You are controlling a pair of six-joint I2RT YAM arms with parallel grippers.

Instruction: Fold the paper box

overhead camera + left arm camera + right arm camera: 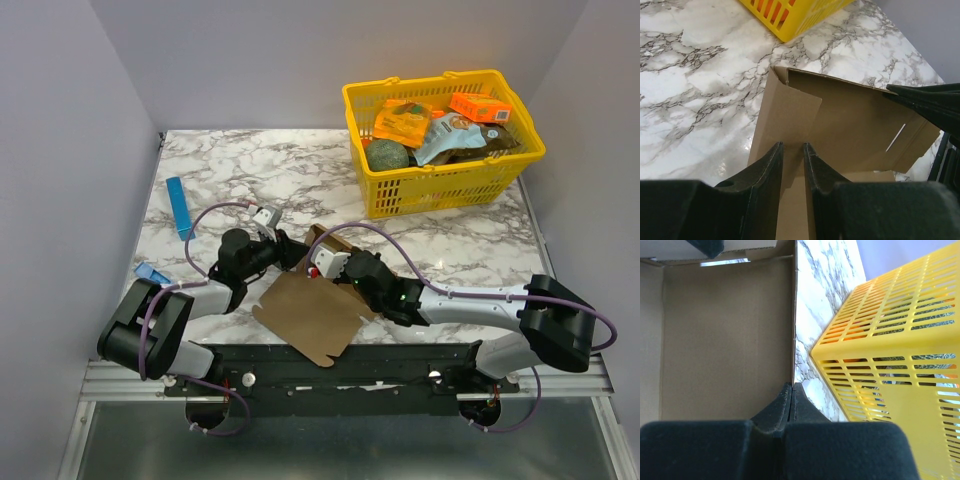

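The paper box (310,315) is a brown cardboard sheet lying near the table's front edge, with its far end folded up between my two grippers. My left gripper (291,253) sits at that raised end from the left. In the left wrist view it (791,146) stands open with a narrow gap, and a raised flap of the box (790,115) lies right ahead of the fingertips. My right gripper (323,262) comes in from the right. In the right wrist view it (793,386) is shut on the edge of an upright wall of the box (725,335).
A yellow basket (450,188) holding orange packets and other goods stands at the back right, close to the right gripper (890,365). A thin blue strip (180,207) lies at the left, and a small blue piece (150,272) sits near the left arm.
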